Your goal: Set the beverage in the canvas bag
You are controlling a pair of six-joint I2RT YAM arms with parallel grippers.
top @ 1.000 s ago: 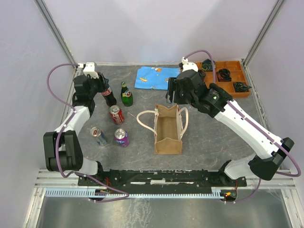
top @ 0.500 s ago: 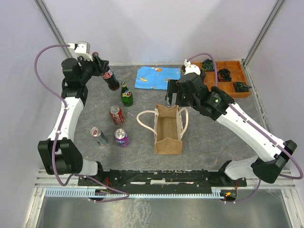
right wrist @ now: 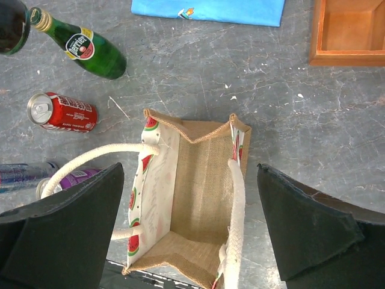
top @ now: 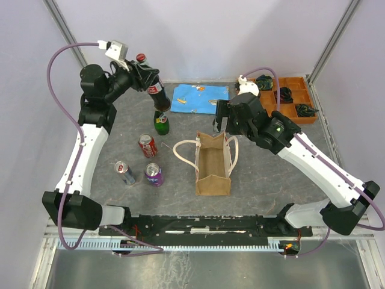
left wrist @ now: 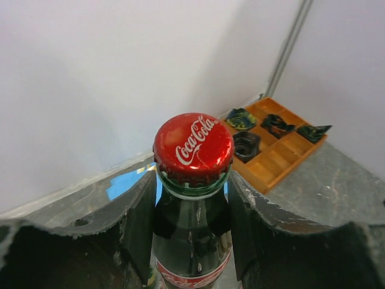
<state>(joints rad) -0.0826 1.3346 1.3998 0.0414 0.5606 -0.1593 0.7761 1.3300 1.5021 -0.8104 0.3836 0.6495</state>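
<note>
My left gripper (top: 147, 79) is shut on the neck of a dark cola bottle (top: 154, 91) with a red cap (left wrist: 193, 146), held high in the air above the back left of the table. The tan canvas bag (top: 212, 162) stands open at mid-table, its white rope handles (top: 184, 150) splayed to both sides. In the right wrist view its empty inside (right wrist: 198, 192) and watermelon-print lining show. My right gripper (top: 224, 117) is open and empty, hovering just above the bag's far end.
A green bottle (top: 160, 120) stands under the lifted cola bottle. A red can (top: 147, 145), a purple can (top: 154, 174) and a slim can (top: 125, 173) sit left of the bag. A blue cloth (top: 200, 98) and an orange compartment tray (top: 287, 96) lie at the back.
My left arm has lifted the cola bottle off the table and carried it up and to the right, towards the green bottle. The right gripper has shifted slightly right above the bag.
</note>
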